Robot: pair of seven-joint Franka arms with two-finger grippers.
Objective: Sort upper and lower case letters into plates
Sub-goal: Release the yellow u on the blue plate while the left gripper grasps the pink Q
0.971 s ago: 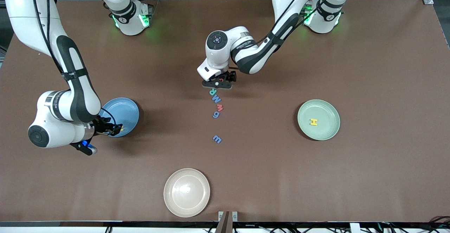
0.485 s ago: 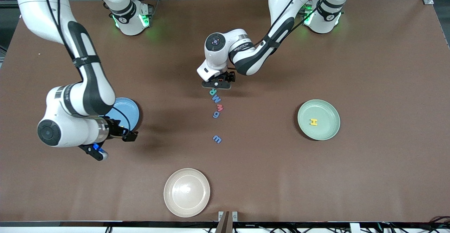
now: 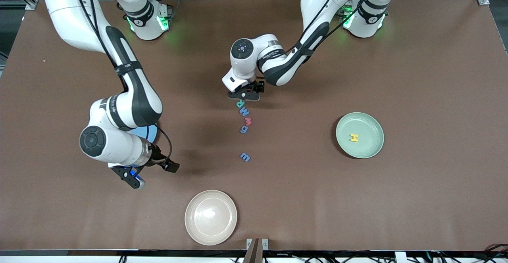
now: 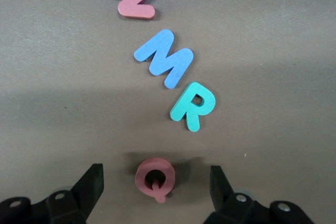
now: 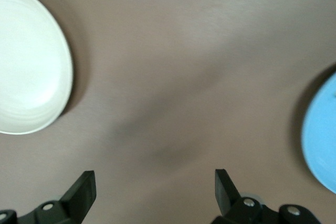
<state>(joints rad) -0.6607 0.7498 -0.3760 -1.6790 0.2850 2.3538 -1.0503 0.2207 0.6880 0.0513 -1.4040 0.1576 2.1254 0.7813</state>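
Observation:
A row of small letters lies mid-table: teal R (image 3: pixel 240 104), blue M (image 3: pixel 245 112), pink m (image 3: pixel 248 121), blue g (image 3: pixel 244 129), and another blue letter (image 3: pixel 245 157) nearer the front camera. My left gripper (image 3: pixel 246 94) is low at the row's farthest end. In the left wrist view it (image 4: pixel 156 182) stands open around a red Q (image 4: pixel 155 179), fingers clear of it on both sides. A yellow H (image 3: pixel 354 137) lies in the pale green plate (image 3: pixel 369 128). The blue plate (image 3: pixel 150 131) is mostly hidden under my right arm. My right gripper (image 3: pixel 168 165) hangs open and empty over bare table.
A cream-beige plate (image 3: pixel 210 217) sits near the table's front edge and holds nothing. The right wrist view shows it (image 5: pixel 29 61) and the blue plate's rim (image 5: pixel 323 140) to either side of that gripper. Brown tabletop stretches around the letters.
My right gripper has left the blue plate and swung out over bare table toward the middle, opening wider. The left gripper has stayed over the Q.

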